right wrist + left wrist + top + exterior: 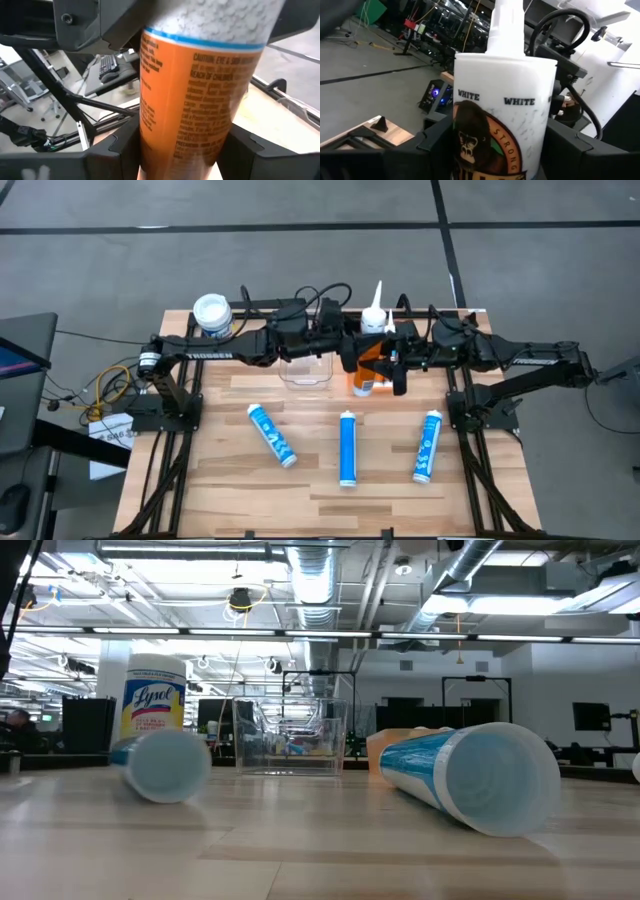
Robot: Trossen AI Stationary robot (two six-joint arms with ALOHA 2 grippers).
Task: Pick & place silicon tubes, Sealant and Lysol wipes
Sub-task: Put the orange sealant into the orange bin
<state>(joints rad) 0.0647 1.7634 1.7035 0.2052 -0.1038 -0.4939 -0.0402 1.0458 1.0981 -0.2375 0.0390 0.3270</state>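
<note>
While the Lysol wipes (212, 314) stand untouched at the table's far left corner, upright beside the left arm, the clear bin (306, 367) sits just right of them, and both arms meet over the orange-and-white sealant tube (370, 350) near the far middle. The left gripper (485, 150) is clamped on the tube's white upper body; the right gripper (180, 150) grips its orange lower part, so one tube is held from both sides. That is the main risk, I judge: if either arm moves before the other lets go, the tube could twist, slip or be wrenched loose and drop beside the bin, not in it. Three blue silicon tubes (347, 446) lie flat nearer the front, well apart; being round, they could roll if a falling tube strikes them.
</note>
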